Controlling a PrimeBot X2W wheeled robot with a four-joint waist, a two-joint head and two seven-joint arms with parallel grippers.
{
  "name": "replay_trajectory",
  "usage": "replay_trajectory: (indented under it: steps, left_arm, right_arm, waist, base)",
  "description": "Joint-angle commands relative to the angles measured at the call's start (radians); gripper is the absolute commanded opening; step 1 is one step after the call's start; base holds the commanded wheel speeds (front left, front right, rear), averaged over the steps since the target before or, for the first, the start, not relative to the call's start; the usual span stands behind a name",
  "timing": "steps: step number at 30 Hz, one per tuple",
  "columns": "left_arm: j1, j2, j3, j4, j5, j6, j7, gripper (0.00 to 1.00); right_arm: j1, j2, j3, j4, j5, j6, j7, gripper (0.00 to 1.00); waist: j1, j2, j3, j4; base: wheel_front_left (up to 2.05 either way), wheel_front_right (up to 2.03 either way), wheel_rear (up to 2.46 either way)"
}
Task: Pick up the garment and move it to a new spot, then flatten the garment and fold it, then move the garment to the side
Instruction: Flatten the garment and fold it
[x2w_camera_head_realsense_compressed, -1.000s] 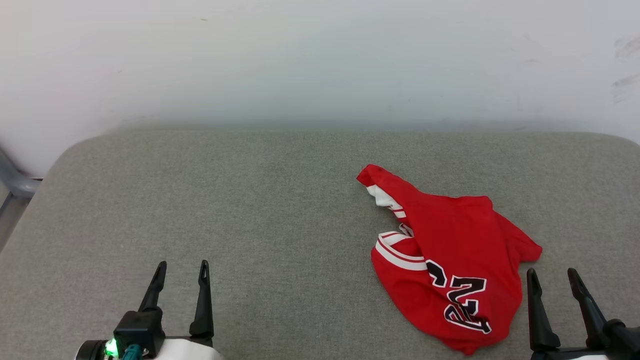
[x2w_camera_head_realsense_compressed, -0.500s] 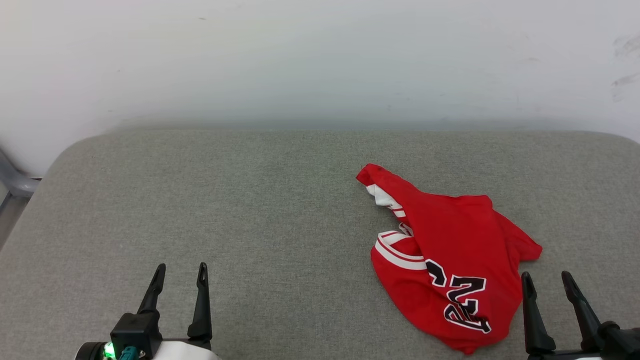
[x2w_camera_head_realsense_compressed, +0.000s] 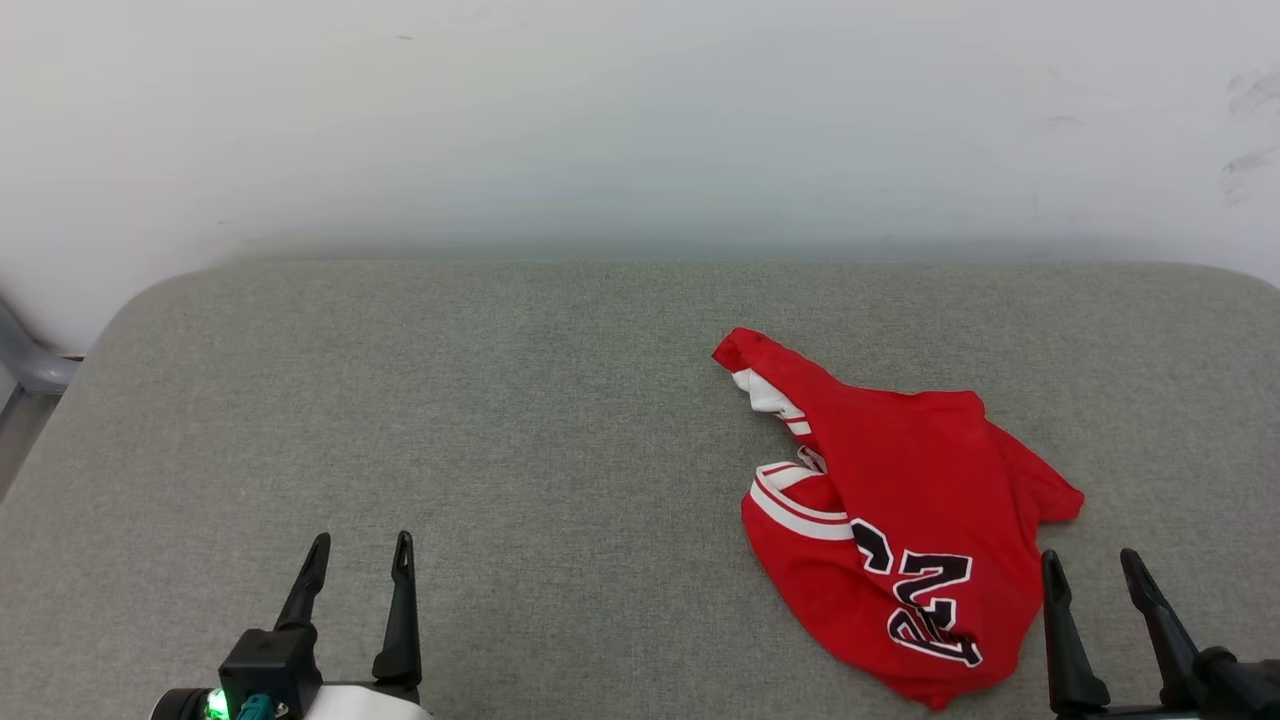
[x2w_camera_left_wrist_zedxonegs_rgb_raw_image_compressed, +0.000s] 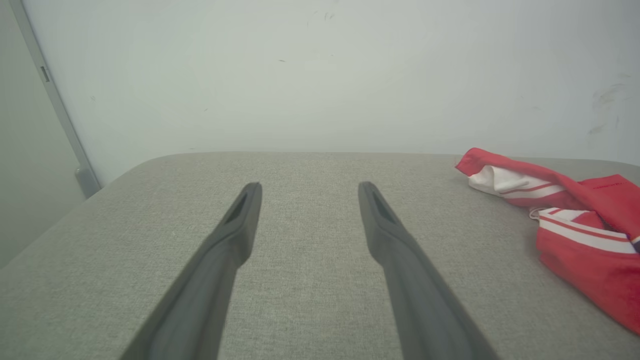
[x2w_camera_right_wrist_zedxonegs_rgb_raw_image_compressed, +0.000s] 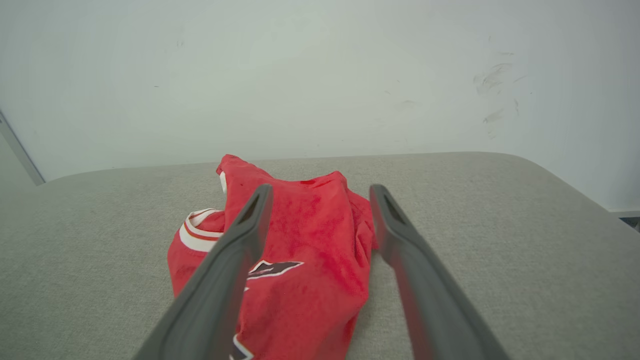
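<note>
1. Right pincer (x2w_camera_head_realsense_compressed: 1089, 556), fingers apart and empty, sits just beside the crumpled red jersey shirt (x2w_camera_head_realsense_compressed: 905, 480) on the grey cloth pad (x2w_camera_head_realsense_compressed: 500, 420).
2. Left pincer (x2w_camera_head_realsense_compressed: 362, 540), apart too, is far off.
3. Pick-up step: next, pinch a fold.

Open grey cushion (x2w_camera_head_realsense_compressed: 500, 420) left and centre, crumpled garment (x2w_camera_head_realsense_compressed: 900, 500) at right, wall (x2w_camera_head_realsense_compressed: 600, 120) closing far edge

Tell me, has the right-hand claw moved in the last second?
Yes. The right gripper slid slightly left and down the head view, against the unmoved garment.
</note>
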Motion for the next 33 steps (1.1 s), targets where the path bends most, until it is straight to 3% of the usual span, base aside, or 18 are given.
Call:
replay_trajectory:
  steps: [1,8,14,19,23,28,33]
  left_arm:
    - [-0.003,-0.001,0.005,0.003,0.008,-0.002,-0.003,1.00]
    - [-0.016,-0.006,0.015,0.006,0.011,-0.011,-0.003,1.00]
    - [-0.035,-0.010,0.015,0.009,0.010,-0.018,-0.003,1.00]
    - [-0.056,-0.011,0.009,0.009,0.009,-0.022,-0.003,1.00]
    - [-0.075,-0.012,0.005,0.006,0.005,-0.024,-0.003,1.00]
    - [-0.103,-0.012,-0.001,-0.001,-0.002,-0.025,-0.003,1.00]
    - [-0.133,-0.013,-0.006,-0.012,-0.010,-0.016,-0.003,1.00]
  right_arm:
    - [0.003,0.002,-0.003,0.000,-0.004,-0.001,-0.002,1.00]
    - [-0.091,-0.007,-0.046,-0.034,-0.026,-0.001,-0.002,1.00]
    - [-0.277,-0.134,-0.054,-0.067,-0.013,-0.001,-0.002,1.00]
    - [-0.452,-0.276,0.018,0.026,0.051,-0.001,0.002,1.00]
    - [-0.577,-0.412,0.171,0.105,0.137,-0.001,0.142,1.00]
    - [-0.670,-0.577,0.409,0.146,0.293,-0.001,0.425,1.00]
    - [-0.722,-0.681,0.596,0.170,0.441,-0.001,0.689,1.00]
  waist:
    - [0.0000,0.0000,0.000,0.000]
    - [0.0000,0.0000,0.014,-0.002]
    - [0.0000,0.0000,0.035,-0.005]
    - [0.0000,0.0000,0.063,-0.001]
    - [0.0000,0.0000,0.091,0.007]
    - [0.0000,0.0000,0.129,0.022]
    - [0.0000,0.0000,0.168,0.037]
  base:
    - [0.00,0.00,0.00]
    - [0.00,0.00,0.00]
    - [0.00,0.00,0.00]
    - [0.00,0.00,0.00]
    - [0.00,0.00,0.00]
    - [0.00,0.00,0.00]
    - [0.00,0.00,0.00]
